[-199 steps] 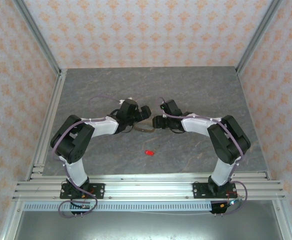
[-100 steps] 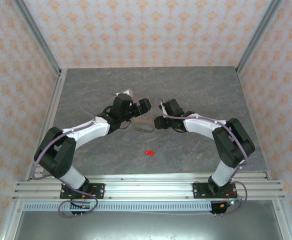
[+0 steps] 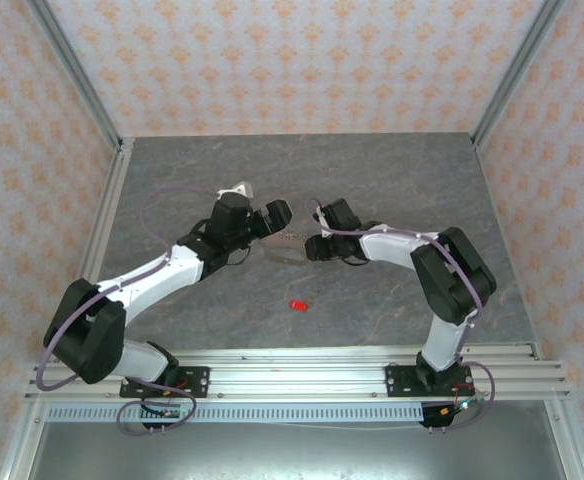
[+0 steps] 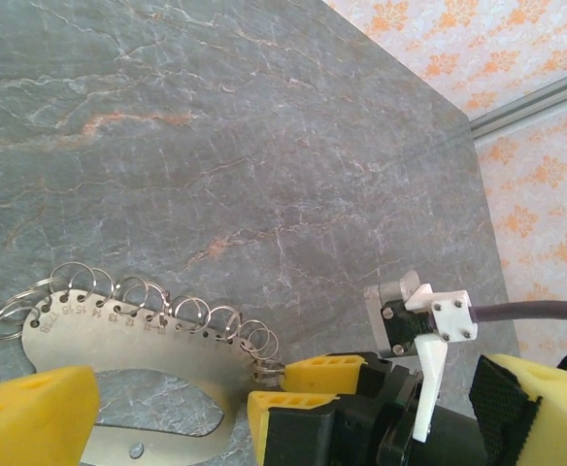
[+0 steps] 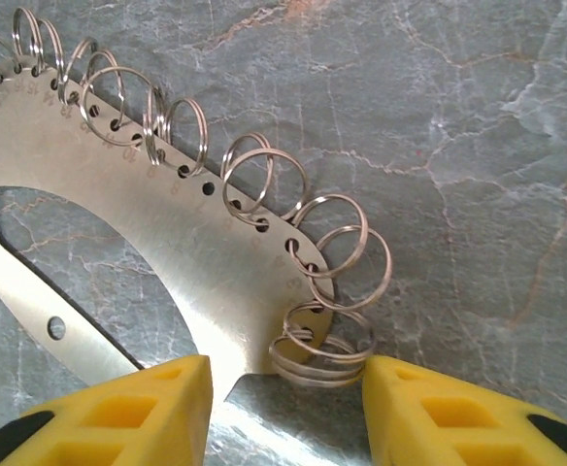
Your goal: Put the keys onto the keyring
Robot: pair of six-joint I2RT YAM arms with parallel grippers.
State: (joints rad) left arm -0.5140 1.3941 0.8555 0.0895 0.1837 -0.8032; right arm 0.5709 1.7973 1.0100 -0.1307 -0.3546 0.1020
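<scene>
Right gripper: jaws partly open, set astride one end of the keyring. The end wire loop sits in the gap, and no clamping contact can be confirmed. Left gripper: jaws fully open, raised well above the table and holding nothing. The keyring lies flat on the table. The keys lie on the table nearer the arm bases, well apart from both grippers.
</scene>
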